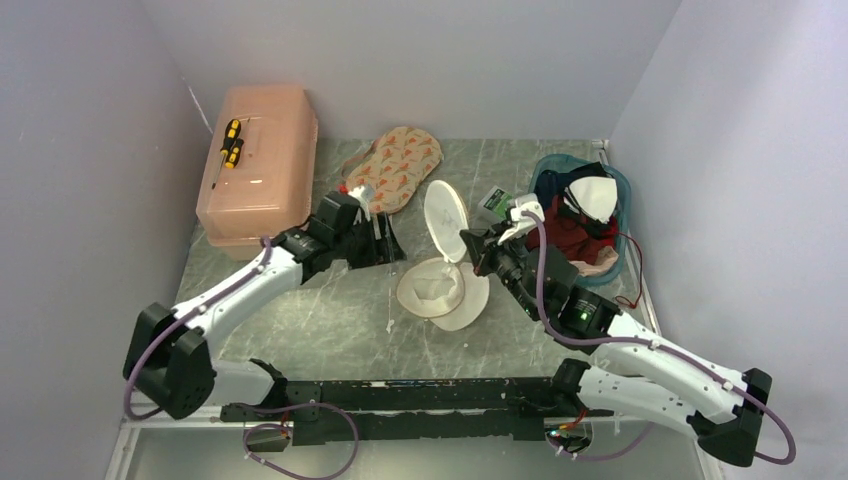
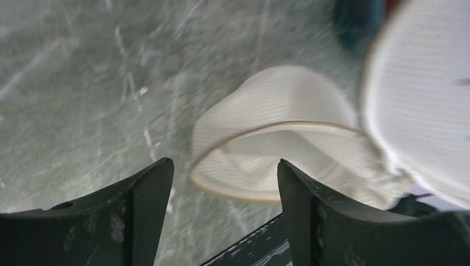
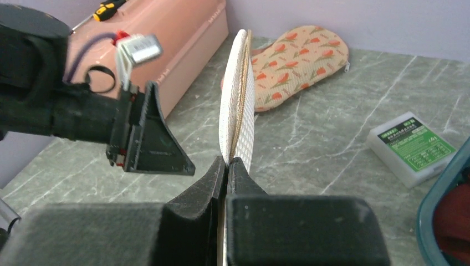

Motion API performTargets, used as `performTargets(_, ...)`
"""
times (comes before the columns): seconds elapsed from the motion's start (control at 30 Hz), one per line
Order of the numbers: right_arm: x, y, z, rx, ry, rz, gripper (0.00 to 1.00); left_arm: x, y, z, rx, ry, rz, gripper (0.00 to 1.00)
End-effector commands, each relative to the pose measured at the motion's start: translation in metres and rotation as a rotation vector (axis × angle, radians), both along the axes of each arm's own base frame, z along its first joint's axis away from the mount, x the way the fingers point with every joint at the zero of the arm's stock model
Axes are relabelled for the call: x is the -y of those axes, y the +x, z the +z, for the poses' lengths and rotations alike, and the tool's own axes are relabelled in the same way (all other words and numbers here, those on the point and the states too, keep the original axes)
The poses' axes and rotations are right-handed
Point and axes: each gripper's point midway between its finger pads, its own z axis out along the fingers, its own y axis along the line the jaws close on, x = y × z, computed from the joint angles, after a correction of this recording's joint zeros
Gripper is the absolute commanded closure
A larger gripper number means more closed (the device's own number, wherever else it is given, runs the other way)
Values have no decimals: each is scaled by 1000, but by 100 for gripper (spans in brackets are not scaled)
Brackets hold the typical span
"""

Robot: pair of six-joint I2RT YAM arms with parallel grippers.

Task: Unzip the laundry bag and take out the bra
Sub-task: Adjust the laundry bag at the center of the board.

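On counter [image 1: 330,330], laundry bag [image 1: 432,292] lid [image 3: 233,111] is pinched upright by R fingers [image 3: 206,185]; L fingers [image 2: 147,194] are spread open alongside.

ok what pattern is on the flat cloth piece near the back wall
Beige cloth piece with scattered orange flower-like marks; clearest in the right wrist view.

I work in a robot test cell, a lab rather than a home. Plain pale lilac walls [image 1: 420,60] box in a grey-green marbled tabletop [image 1: 330,320] on three sides. My white left arm [image 1: 235,295] and white right arm [image 1: 660,375] stand bolted by a black metal rail [image 1: 430,390] at its near edge. Household props lie about: a pink plastic lidded box [image 1: 260,165], a yellow-handled screwdriver [image 1: 230,143], a beige orange-patterned fabric piece [image 1: 400,165], a teal plastic basket [image 1: 548,162], a white mesh laundry bag [image 1: 440,290].
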Motion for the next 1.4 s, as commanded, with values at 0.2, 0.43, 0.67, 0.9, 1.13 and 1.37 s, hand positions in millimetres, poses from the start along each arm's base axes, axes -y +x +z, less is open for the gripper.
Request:
performTargets(0.2,23,-10,-20,-23,41,-42,100,17,-26,-66,-78,-2,-216,28)
performTargets(0.43,29,-12,-30,-38,37,-53,100,29,-36,-61,-10,-119,-243,24)
performTargets(0.67,27,-11,-32,-36,34,-48,100,39,-40,-90,-84,-83,-245,32)
performTargets(0.9,28,-10,-35,-42,36,-53,100,51,-45,-107,-127,-64,-262,47)
performTargets(1.13,29,-8,-16,0,49,-55,100,47,-38,-85,-107,-29,-230,97)
performTargets(1.37,35,-9,102,229,81,-41,100,36,10,70,227,77,-189,97)
